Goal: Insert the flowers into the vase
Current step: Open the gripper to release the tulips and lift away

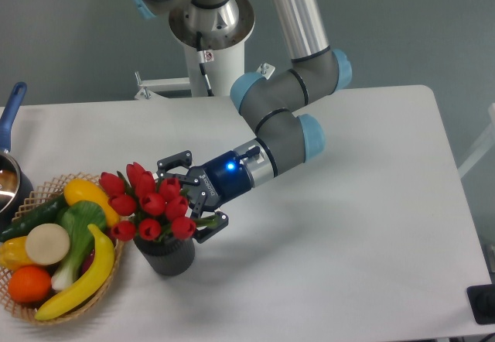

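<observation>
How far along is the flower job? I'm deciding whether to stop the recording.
Nearly finished. Done: the flowers stand with their stems down in the vase, beside the basket. In hand: the tool is open, its fingers either side of the bunch. Left: pull the tool clear and see that the bunch stays put.

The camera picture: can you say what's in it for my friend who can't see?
A bunch of glossy red tulip buds sits in a short dark grey ribbed vase on a white table, with the robot arm's black gripper right beside them, its fingers spread open. To the left is a woven wicker basket of toy fruit and vegetables.
</observation>
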Controlling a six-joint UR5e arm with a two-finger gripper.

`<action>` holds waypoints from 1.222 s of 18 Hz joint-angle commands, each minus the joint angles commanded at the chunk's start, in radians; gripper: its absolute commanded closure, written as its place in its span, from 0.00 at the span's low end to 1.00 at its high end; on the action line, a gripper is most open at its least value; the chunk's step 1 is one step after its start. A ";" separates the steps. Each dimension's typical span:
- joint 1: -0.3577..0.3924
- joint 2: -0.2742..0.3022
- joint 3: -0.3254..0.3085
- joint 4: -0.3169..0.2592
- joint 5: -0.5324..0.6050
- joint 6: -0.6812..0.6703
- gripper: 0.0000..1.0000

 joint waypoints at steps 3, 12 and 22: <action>-0.002 0.031 -0.002 0.002 0.121 0.000 0.00; 0.000 0.113 -0.043 0.000 0.319 -0.003 0.00; 0.043 0.258 -0.011 -0.003 0.713 -0.009 0.00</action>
